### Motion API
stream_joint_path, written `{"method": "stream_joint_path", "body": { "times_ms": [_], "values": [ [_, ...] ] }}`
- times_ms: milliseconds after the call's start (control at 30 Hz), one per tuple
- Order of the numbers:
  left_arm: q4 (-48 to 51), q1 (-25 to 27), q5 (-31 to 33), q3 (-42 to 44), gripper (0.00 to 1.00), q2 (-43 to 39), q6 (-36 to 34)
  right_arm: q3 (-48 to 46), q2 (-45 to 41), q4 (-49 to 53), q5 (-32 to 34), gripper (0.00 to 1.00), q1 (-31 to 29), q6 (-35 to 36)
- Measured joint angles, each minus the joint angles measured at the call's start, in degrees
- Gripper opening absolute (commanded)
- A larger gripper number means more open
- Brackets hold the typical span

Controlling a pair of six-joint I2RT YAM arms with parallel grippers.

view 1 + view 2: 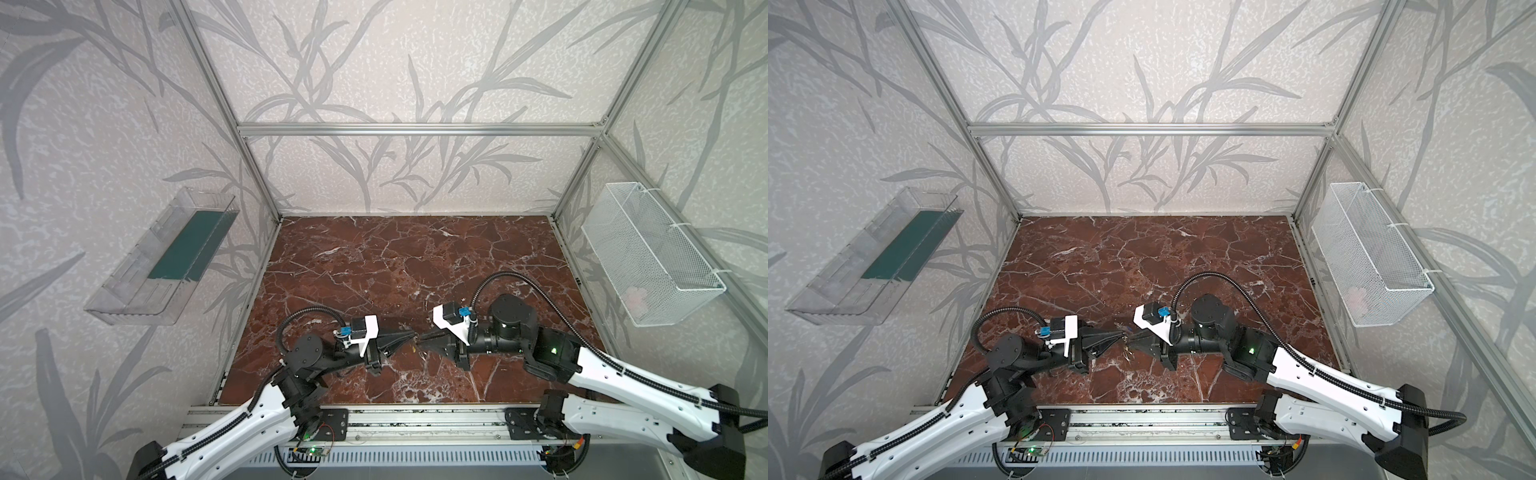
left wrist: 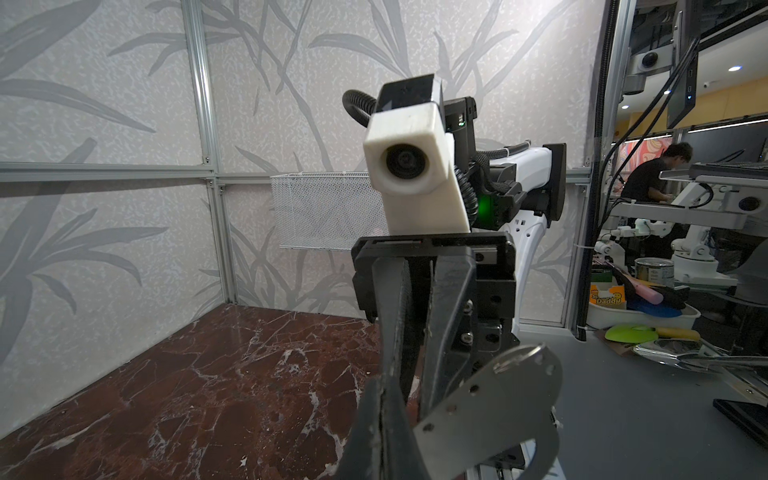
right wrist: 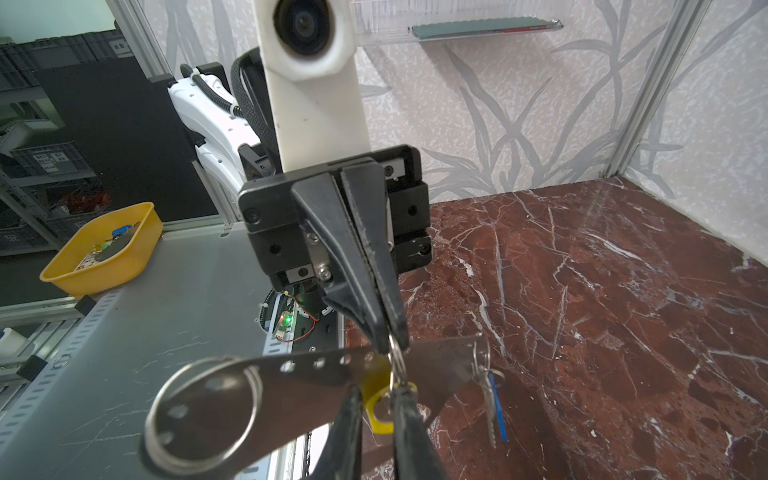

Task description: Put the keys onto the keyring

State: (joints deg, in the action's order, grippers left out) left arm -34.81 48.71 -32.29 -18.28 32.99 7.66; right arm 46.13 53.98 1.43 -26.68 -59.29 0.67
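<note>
Right fingers [image 3: 411,440] flank the yellow key [image 3: 376,382], grip uncertain; left fingers [image 3: 361,266] pinch the grey perforated keyring [image 3: 291,390]. Only the right wrist view resolves the blue key [image 3: 498,411].

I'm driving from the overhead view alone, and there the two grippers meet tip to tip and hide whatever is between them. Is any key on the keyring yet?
Observer: Yes. In the right wrist view the blue key hangs from one end of the keyring.
Operator: And the yellow one?
Observer: The yellow key sits between the fingers of the right gripper, just under the keyring's holed edge. I cannot tell whether it is pinched or threaded.
</note>
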Motion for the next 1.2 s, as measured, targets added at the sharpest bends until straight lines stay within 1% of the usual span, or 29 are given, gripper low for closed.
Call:
{"method": "stream_joint_path", "body": {
  "times_ms": [200,433,667,800,1033,1133,1200],
  "values": [
    [-0.42,0.00,-0.22,0.00,0.00,-0.02,0.02,0.00,0.09,-0.46,0.13,0.12,0.00,-0.22],
    [-1.27,-0.02,-0.57,0.00,0.00,0.37,0.13,0.00,0.50,-1.11,0.46,0.12,0.00,-0.24],
    [-2.34,0.00,-1.84,-0.11,0.00,2.47,1.14,0.00,1.31,-1.99,1.20,0.17,0.07,-0.55],
    [-3.28,-0.02,-2.12,-0.11,0.00,3.15,1.42,0.00,1.33,-2.12,1.88,0.16,0.11,-0.66],
    [-3.82,-0.04,-2.14,-0.11,0.00,3.21,1.44,0.00,1.33,-2.45,1.51,0.03,0.11,-0.85],
    [-3.91,-0.02,-2.12,-0.11,0.00,3.21,1.46,0.00,1.33,-2.49,1.09,0.00,0.11,-1.01],
    [-4.07,-0.02,-2.10,-0.11,0.00,3.21,1.46,0.00,1.33,-2.51,1.03,0.00,0.11,-1.01]
  ]
}}
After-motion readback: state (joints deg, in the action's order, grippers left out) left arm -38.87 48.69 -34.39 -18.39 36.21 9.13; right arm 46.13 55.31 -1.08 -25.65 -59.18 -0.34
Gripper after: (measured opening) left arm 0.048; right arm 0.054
